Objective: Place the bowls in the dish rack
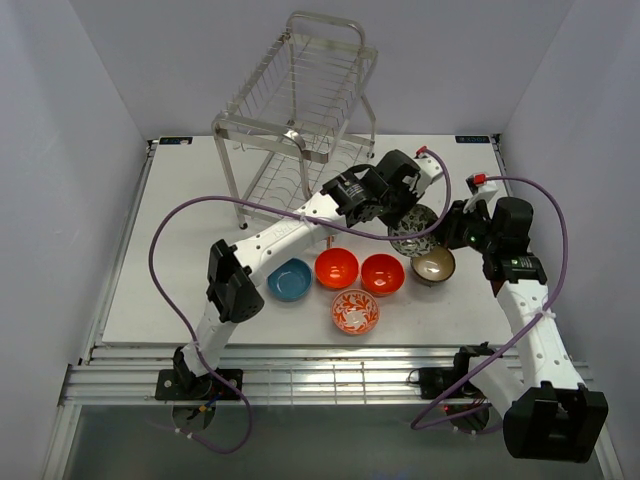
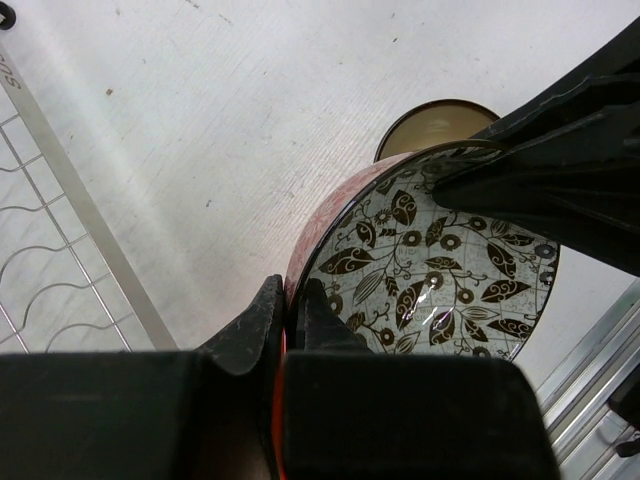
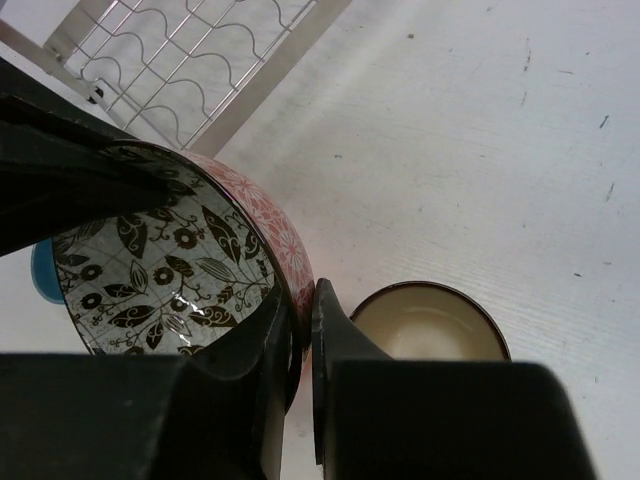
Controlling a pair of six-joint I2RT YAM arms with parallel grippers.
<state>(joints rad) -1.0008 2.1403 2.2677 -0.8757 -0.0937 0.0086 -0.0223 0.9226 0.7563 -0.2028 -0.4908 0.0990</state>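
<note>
One bowl (image 2: 430,270): grey leaf-patterned inside, pink outside.

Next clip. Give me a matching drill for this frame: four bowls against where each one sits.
1 grey patterned bowl
2 blue bowl
3 dark brown bowl
4 red-and-white bowl

A left end of the row on the table
B rim pinched by left gripper and right gripper
C alone, closest to the table's near edge
D right end of the row

Pairs: 1-B, 2-A, 3-D, 4-C
</note>
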